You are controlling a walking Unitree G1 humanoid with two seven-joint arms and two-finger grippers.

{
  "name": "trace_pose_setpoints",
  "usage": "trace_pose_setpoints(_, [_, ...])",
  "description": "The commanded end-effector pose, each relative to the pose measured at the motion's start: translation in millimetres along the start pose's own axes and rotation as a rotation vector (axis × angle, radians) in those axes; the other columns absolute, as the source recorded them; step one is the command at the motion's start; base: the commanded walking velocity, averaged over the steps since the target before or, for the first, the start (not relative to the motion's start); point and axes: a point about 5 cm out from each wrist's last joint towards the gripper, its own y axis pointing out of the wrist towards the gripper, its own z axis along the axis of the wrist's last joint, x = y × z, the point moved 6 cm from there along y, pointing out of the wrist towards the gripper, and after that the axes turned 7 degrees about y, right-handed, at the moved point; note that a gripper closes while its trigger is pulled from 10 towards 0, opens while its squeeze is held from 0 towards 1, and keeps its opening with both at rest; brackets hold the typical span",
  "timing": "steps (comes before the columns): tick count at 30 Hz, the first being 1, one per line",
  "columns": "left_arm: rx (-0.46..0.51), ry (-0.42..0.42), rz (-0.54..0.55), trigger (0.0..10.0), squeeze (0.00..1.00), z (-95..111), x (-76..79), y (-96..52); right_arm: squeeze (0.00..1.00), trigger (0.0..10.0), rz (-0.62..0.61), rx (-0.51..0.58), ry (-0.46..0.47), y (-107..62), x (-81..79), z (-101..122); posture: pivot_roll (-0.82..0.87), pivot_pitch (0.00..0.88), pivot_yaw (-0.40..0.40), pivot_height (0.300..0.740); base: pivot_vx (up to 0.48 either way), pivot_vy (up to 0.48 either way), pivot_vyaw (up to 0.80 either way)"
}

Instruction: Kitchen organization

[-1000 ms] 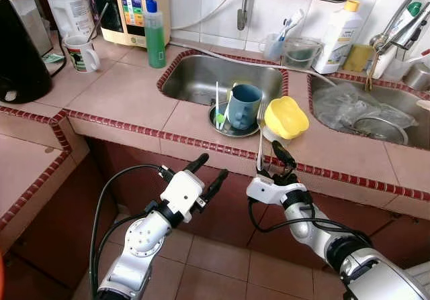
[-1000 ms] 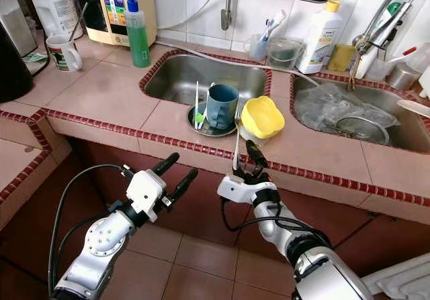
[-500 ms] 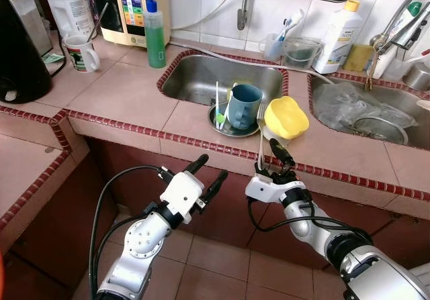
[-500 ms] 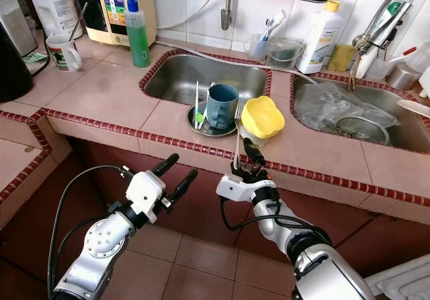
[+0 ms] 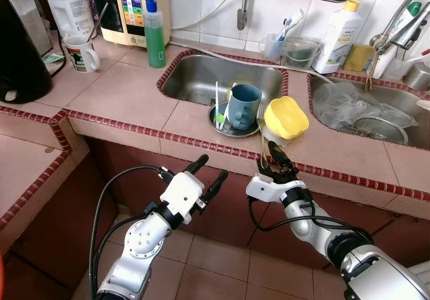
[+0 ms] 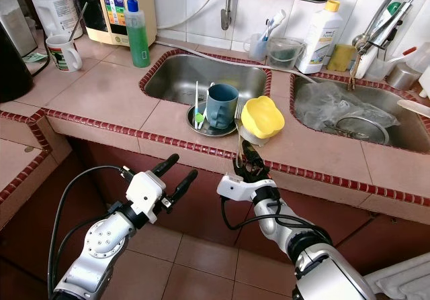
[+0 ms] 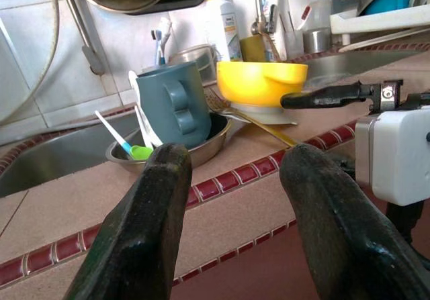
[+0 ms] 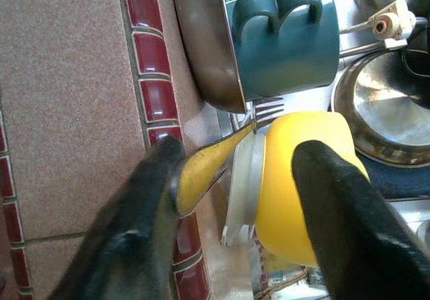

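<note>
A metal fork (image 5: 259,131) lies on the tiled counter, its handle reaching the front edge. It sits between a steel plate (image 5: 230,128) holding a blue mug (image 5: 243,105) and a yellow bowl (image 5: 285,117) on a white lid. My right gripper (image 5: 273,160) is at the counter's edge, open, with the fork (image 8: 218,154) handle's end between its fingers, close to one of them. Just beyond it are the yellow bowl (image 8: 302,179) and the blue mug (image 8: 289,35). My left gripper (image 5: 211,168) is held open in front of the counter, a little above its top, holding nothing.
A white and green utensil (image 5: 218,109) leans on the plate. Behind it is a sink (image 5: 201,78); a second sink (image 5: 363,112) holds plastic and a strainer. A green bottle (image 5: 154,35), white mug (image 5: 80,52) and black kettle (image 5: 20,52) stand to the left.
My right gripper has hardly moved, and the fork handle's end still lies between its fingers. The left arm has not moved.
</note>
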Motion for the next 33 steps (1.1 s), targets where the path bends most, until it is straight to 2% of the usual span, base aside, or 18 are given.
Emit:
trace_pose_setpoints(1, [0.005,0.008,0.003,10.0,0.0,3.2,-0.4,1.5,0.0,0.0,-0.005,-0.004,-0.026,1.5,6.0,-4.5,-0.02,0.024,-0.064,0.74,0.0,0.0,0.0])
trace_pose_setpoints(33, [0.005,0.006,0.008,10.0,0.0,3.3,-0.6,1.9,0.0,0.0,-0.002,-0.005,-0.038,1.9,7.7,-6.1,-0.01,0.023,-0.068,0.74,0.0,0.0,0.0])
